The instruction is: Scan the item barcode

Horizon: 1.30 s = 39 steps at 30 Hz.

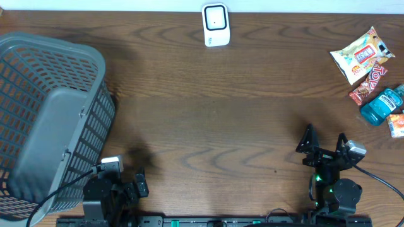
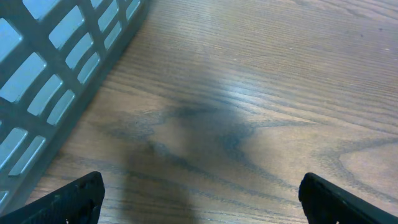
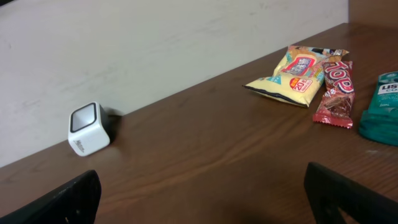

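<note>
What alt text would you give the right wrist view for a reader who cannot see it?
A white cube scanner sits on a dark wooden table by a pale wall at left; a yellow snack bag, a red candy bar and part of a teal bottle lie at right. The right gripper shows open jaws in the bottom corners, holding nothing.

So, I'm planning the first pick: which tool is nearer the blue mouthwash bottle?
Right. The right tool sits close by, toward the robot and left of the mouthwash bottle; the left tool is far across the table beside the grey basket.
</note>
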### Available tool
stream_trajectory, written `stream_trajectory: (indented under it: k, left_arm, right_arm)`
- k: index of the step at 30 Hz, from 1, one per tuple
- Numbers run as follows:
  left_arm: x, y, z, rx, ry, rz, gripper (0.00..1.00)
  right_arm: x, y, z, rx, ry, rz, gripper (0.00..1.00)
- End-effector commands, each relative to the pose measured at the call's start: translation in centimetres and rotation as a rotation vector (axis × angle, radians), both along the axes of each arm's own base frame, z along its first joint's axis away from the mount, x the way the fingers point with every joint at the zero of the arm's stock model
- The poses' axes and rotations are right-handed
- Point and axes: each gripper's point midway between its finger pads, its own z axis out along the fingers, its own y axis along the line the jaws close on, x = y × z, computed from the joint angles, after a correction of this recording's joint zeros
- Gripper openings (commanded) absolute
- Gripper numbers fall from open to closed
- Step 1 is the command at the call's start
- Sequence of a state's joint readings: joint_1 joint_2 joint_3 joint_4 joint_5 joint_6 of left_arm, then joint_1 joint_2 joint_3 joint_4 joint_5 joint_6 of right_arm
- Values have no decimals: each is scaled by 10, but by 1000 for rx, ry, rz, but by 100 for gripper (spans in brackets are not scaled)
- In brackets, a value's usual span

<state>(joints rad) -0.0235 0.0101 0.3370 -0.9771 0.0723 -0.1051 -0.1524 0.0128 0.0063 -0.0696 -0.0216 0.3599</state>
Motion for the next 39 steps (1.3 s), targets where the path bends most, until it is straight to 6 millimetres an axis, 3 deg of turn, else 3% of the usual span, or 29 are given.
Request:
stream_trajectory:
  k: [1, 7, 12, 19, 22, 26, 39]
  left_arm:
    - [-2, 1, 1, 2, 0, 4, 100]
    - [1, 1, 4, 2, -18, 4, 100]
    - [39, -4, 45, -18, -259, -15, 100]
    - [81, -5, 75, 27, -553, -41, 100]
    - [89, -5, 73, 51, -610, -51, 100]
    - [91, -5, 51, 81, -577, -67, 100]
    - [93, -4, 52, 139, -597, -83, 100]
  right_arm:
    - [0, -1, 0, 5, -2, -8, 99]
    - [0, -1, 0, 5, -2, -8, 99]
    - [0, 0, 0, 5, -2, -7, 99]
    - [0, -1, 0, 5, -2, -8, 99]
    - [0, -1, 0, 5, -2, -8, 99]
    - [0, -1, 0, 4, -2, -8, 99]
    - [0, -1, 0, 5, -2, -8, 99]
